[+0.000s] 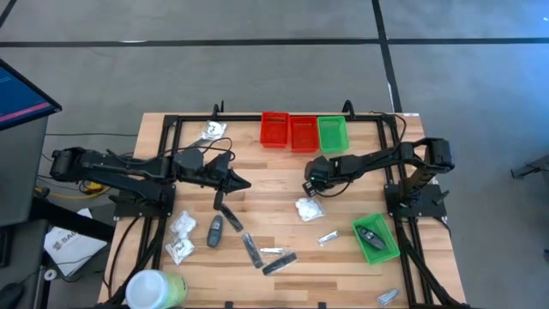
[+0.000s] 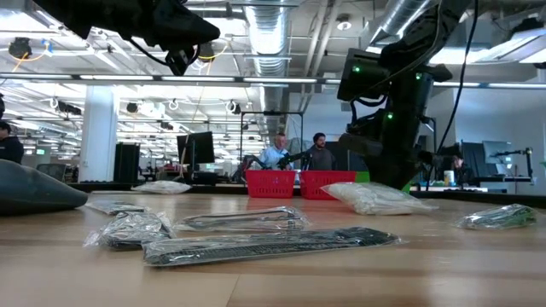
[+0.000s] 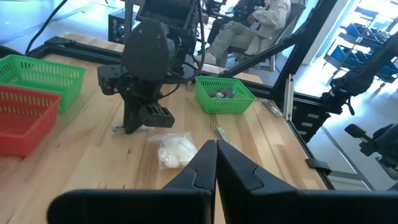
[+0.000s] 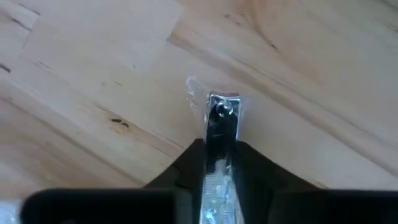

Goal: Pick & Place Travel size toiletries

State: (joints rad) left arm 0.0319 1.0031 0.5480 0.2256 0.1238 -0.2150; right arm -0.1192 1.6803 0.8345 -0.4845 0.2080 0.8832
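The left gripper hangs closed and empty over the table's middle left. Right of centre, the right gripper pinches a silvery nail clipper in clear wrap, low above the wood.

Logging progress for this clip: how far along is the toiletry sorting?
Early. One dark item already lies in the green bin at the right edge. The right gripper is closed on a silvery nail clipper in clear wrap, low over the table. The left gripper waits shut. Many packets and sticks remain scattered.
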